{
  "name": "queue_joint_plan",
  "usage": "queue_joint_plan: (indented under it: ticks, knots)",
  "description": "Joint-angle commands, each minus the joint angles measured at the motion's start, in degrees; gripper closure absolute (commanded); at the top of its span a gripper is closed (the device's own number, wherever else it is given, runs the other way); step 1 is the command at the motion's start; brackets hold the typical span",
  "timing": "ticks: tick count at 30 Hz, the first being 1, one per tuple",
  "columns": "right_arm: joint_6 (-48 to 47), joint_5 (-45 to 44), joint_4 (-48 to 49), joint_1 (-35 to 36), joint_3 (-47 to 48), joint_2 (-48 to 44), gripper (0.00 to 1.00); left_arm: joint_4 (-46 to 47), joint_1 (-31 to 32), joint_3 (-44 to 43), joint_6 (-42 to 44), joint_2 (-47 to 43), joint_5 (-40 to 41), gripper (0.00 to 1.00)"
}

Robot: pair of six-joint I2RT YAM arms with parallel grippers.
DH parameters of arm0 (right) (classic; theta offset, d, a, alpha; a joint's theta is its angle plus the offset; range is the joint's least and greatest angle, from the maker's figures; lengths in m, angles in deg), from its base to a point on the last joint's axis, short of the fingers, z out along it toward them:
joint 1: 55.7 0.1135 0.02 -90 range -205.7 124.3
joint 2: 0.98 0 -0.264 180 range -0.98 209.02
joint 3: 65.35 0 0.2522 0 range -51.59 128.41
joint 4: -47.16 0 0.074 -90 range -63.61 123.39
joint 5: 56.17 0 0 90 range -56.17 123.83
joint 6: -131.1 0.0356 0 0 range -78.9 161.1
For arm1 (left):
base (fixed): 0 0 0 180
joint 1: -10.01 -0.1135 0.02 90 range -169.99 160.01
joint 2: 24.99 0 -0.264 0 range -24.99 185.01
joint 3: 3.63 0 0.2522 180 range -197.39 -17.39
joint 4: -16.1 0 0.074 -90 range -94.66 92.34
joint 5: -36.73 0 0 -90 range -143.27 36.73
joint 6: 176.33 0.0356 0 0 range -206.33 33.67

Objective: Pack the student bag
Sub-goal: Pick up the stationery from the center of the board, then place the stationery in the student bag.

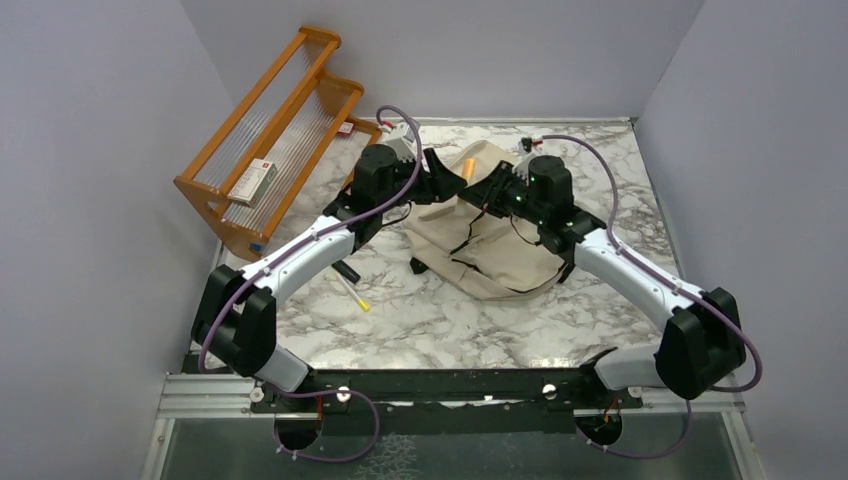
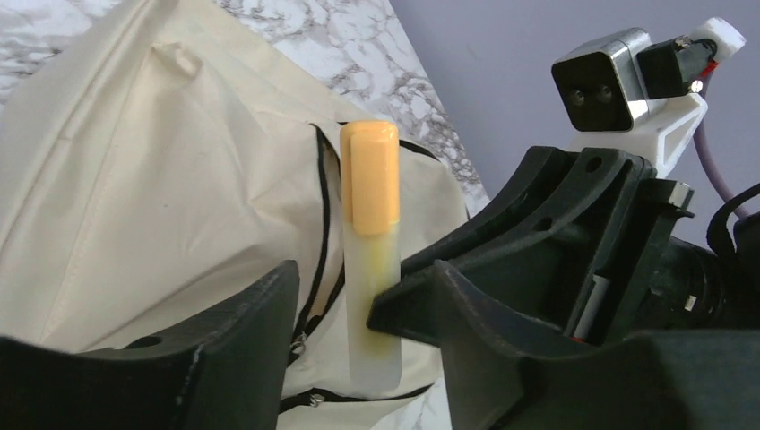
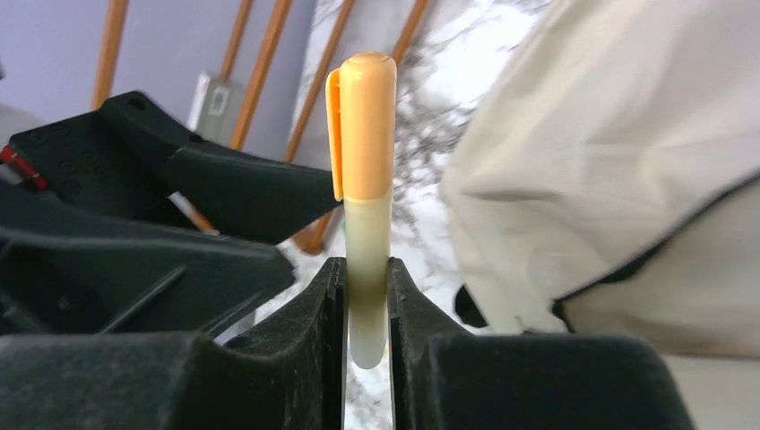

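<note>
Marble table (image 1: 450, 320): student bag (image 1: 500, 250) lies flat, long axis far-near; R pincer (image 3: 366, 278) clamps orange-capped pen (image 3: 367, 134), L pincer (image 2: 358, 296) wide.

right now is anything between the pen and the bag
Nothing visible. The pen, clamped in the right gripper, is up in the air above the bag. The open left gripper straddles the pen but does not block it. Whether the zipper is open, I cannot tell.
</note>
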Motion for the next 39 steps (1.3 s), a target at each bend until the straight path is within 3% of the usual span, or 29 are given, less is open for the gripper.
queue_joint_plan:
  ticks: [1,5,7,12,16,22,29,34,39]
  knots:
    - [-4.2,-15.4,-8.6,-0.2,-1.3,-7.2,1.00,1.1,0.5,-3.4,5.5,0.3,-6.9,0.39]
    - [-7.2,-27.8,-16.7,-1.4,-1.1,-11.5,1.00,-1.4,0.6,-5.0,10.1,1.4,-8.5,0.36]
    - [-7.9,-27.2,-20.1,-5.6,-1.4,-12.6,1.00,-4.7,0.8,-6.9,13.4,3.0,-8.5,0.36]
    - [-9.2,-5.4,-22.8,-25.6,-4.4,-13.7,1.00,-16.5,3.2,-13.6,24.3,8.5,-5.1,0.34]
    - [-10.6,10.9,-25.0,-36.0,-4.9,-11.1,1.00,-22.4,6.6,-18.6,31.4,13.4,-1.1,0.32]
    - [-10.0,18.5,-24.1,-37.2,-7.4,-11.1,1.00,-26.2,10.5,-24.0,37.3,19.3,4.3,0.30]
    - [-10.5,20.5,-24.8,-37.2,-7.7,-11.4,0.99,-27.8,12.7,-28.9,41.6,24.2,11.9,0.30]
    - [-12.1,23.8,-25.3,-37.2,-7.0,-10.3,1.00,-28.6,13.5,-31.5,44.8,26.8,19.8,0.32]
    - [-13.9,25.5,-27.3,-37.2,-5.6,-8.5,1.00,-29.1,13.7,-32.7,46.2,27.9,22.0,0.38]
